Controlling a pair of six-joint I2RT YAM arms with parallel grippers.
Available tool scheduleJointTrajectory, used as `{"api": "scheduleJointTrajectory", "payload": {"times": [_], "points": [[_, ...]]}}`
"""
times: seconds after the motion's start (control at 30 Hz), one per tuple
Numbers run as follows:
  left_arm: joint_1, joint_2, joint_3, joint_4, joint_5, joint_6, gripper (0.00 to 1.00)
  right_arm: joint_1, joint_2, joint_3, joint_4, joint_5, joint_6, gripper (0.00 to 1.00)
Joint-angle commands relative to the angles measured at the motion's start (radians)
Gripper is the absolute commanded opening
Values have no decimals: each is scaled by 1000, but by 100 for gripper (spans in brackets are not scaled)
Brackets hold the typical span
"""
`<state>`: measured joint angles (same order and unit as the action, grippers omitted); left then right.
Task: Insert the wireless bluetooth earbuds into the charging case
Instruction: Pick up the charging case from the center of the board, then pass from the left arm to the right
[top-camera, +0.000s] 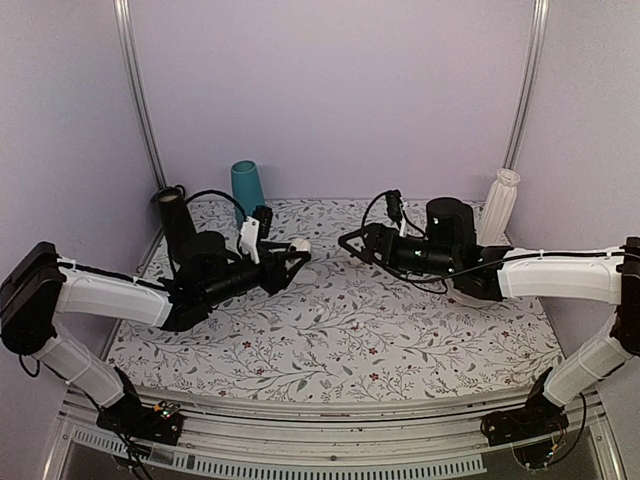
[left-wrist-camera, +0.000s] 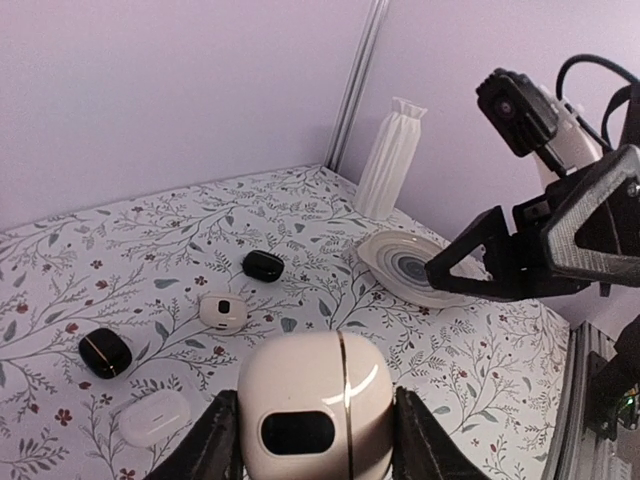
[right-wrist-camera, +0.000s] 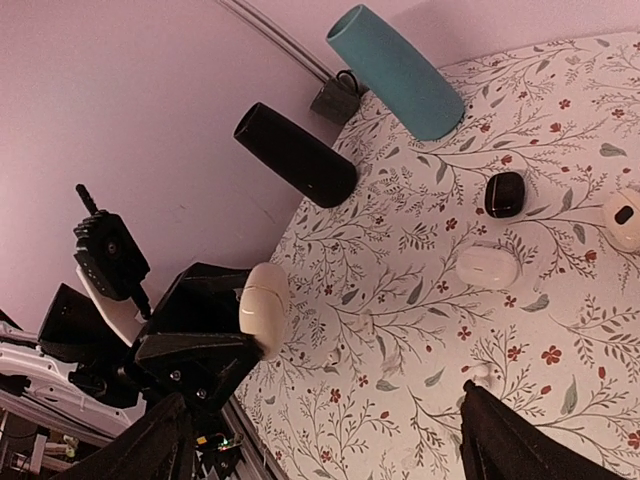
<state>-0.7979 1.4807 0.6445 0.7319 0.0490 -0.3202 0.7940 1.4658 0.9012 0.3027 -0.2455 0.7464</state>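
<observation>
Two arms reach inward above a floral surface (top-camera: 330, 330). The left fingers (left-wrist-camera: 215, 440) grip a white round case (left-wrist-camera: 315, 395) with a dark oval window, held up off the surface. The right fingers (right-wrist-camera: 510, 440) are spread wide with nothing between them, in the air facing the left arm.

The case (right-wrist-camera: 487, 267) is held in the left fingers and looks shut. In the right wrist view a black lump (right-wrist-camera: 504, 193) sits just beside a white oval piece on the surface, at 1 o'clock, and a small pod (right-wrist-camera: 622, 218) at 2 o'clock. One tiny white earbud (right-wrist-camera: 481, 374) lies loose at 6 o'clock from the white oval piece. A speck (right-wrist-camera: 331, 354) at 8 o'clock is too small to identify.

A teal cylinder (right-wrist-camera: 400, 70) and a black cylinder (right-wrist-camera: 295, 155) stand at the back.
</observation>
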Motion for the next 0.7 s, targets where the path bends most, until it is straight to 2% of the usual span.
{"api": "scheduleJointTrajectory", "payload": {"times": [0.0,0.33,0.67], "points": [[-47,-30,11,60,-8,135,19,37,22,52,38,5,16,90],[-135,-37,63,18,-68,267,18,82,56,99,32,3,26,75],[-162,-20,98,-10,-100,288,18,117,97,129,36,-4,52,53]]}}
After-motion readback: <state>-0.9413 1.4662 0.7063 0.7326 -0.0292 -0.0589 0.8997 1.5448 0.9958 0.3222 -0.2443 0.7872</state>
